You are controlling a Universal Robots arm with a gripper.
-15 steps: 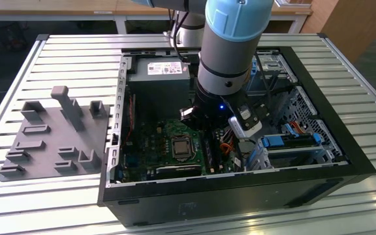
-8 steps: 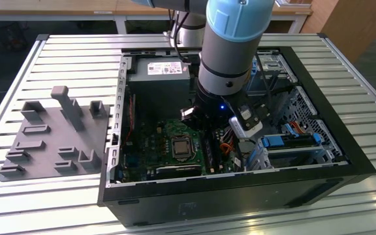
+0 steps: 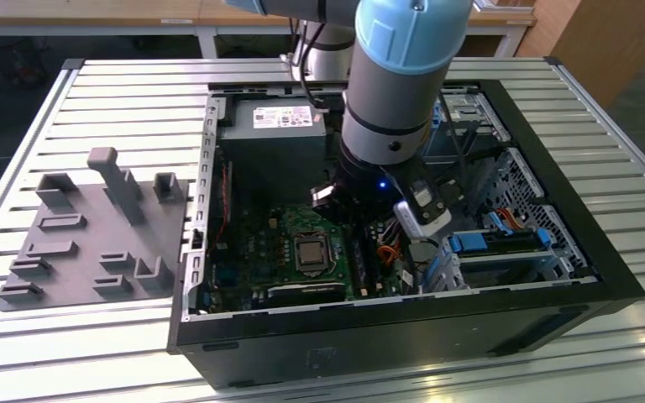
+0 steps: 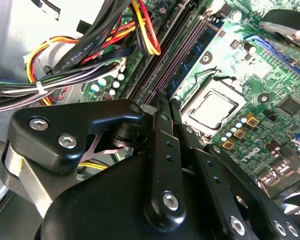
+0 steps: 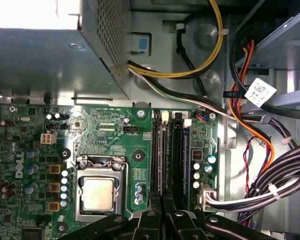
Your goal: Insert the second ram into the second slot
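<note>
Exterior view: the open computer case (image 3: 591, 252) lies on the slatted table (image 3: 110, 92), with the grey fixture tray (image 3: 87, 235) at 9 o'clock from it. The arm (image 3: 395, 75) reaches down into the case; the gripper (image 3: 410, 260) hangs at about 3 o'clock from the CPU socket (image 3: 309, 250), over the ram slots. Second wrist view: the gripper (image 4: 166, 102) has its fingers (image 4: 160, 130) drawn together, only a sliver between them; cannot tell if anything is pinched there. Tips sit just above the ram slots (image 4: 175, 55). A blue ram stick (image 4: 202, 47) stands seated in the slot nearest the socket (image 4: 212, 107); first or second, cannot tell. First wrist view: gripper (image 5: 162, 197) closed likewise, in line with the ram slots (image 5: 162, 150); blue ram stick (image 5: 186, 150) seated just beside.
</note>
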